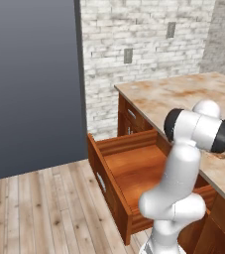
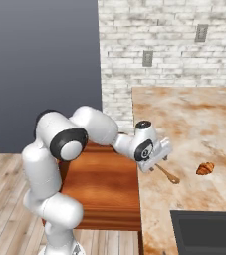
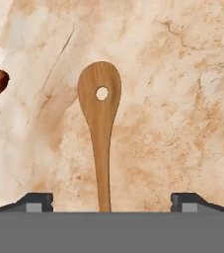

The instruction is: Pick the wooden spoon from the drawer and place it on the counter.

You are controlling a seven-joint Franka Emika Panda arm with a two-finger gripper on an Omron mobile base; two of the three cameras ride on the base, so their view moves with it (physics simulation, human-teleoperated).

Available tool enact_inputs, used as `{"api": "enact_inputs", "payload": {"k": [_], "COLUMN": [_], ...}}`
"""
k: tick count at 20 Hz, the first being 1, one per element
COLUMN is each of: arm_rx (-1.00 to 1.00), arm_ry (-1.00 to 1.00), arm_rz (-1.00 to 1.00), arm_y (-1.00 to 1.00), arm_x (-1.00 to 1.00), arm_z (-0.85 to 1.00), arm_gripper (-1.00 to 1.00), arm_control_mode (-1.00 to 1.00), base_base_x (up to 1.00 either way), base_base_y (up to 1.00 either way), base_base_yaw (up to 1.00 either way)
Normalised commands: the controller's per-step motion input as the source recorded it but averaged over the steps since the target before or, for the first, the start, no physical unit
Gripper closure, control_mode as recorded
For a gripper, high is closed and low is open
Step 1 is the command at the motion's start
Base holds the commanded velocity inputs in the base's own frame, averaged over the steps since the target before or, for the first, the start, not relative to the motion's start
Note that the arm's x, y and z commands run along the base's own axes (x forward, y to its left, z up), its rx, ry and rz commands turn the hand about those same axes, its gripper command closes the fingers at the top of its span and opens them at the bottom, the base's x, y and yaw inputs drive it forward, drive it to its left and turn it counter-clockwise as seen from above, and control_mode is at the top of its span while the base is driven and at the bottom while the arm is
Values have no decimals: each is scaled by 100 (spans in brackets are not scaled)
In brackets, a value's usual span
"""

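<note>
The counter carries the spoon near its edge, beside the open drawer. From the hand camera the fingers stand wide apart, the handle lying free between them, and a croissant nearby.

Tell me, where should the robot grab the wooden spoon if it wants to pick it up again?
Probably by the long thin handle. The wooden spoon lies flat on the counter, so come straight down from above with a finger on each side of the handle. The gripper already sits open astride the handle's end. The bowl is wider and harder to pinch.
</note>
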Motion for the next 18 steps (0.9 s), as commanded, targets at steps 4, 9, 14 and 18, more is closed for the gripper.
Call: {"api": "enact_inputs", "payload": {"k": [4,9,14,18], "arm_rx": [12,2,-9,-9], "arm_ry": [-4,1,18,7], "arm_rz": [0,19,35,36], "arm_y": [76,94,100,74], "arm_x": [-12,-17,-77,-100], "arm_z": [100,100,100,83], "arm_gripper": [-100,-100,-100,-100], "arm_control_mode": [-100,-100,-100,-100], "base_base_x": [0,0,0,0], "base_base_y": [0,0,0,0], "base_base_yaw": [0,0,0,0]}}
